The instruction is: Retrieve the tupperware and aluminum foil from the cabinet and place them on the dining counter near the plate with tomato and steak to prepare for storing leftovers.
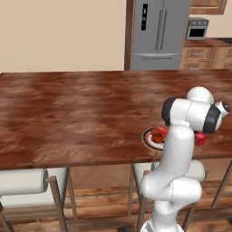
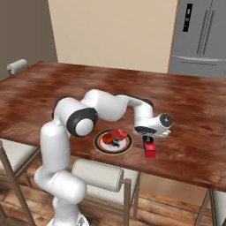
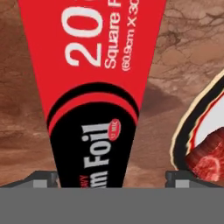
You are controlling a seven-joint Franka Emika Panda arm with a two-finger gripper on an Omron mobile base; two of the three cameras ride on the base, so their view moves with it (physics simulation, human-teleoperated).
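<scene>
Your aluminum foil (image 3: 94,109) lies flat on the table (image 2: 79,88) just beside the plate (image 2: 113,142), the gripper (image 3: 112,177) spread wide astride it and gripping nothing, so a crooked lift could knock the box against that plate.

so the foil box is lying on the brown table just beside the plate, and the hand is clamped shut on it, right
Not quite. The foil box does lie on the brown table just beside the plate, but the hand is not clamped on it. The hand view shows its fingertips standing apart on either side of the box with gaps between, so it is open.
</scene>
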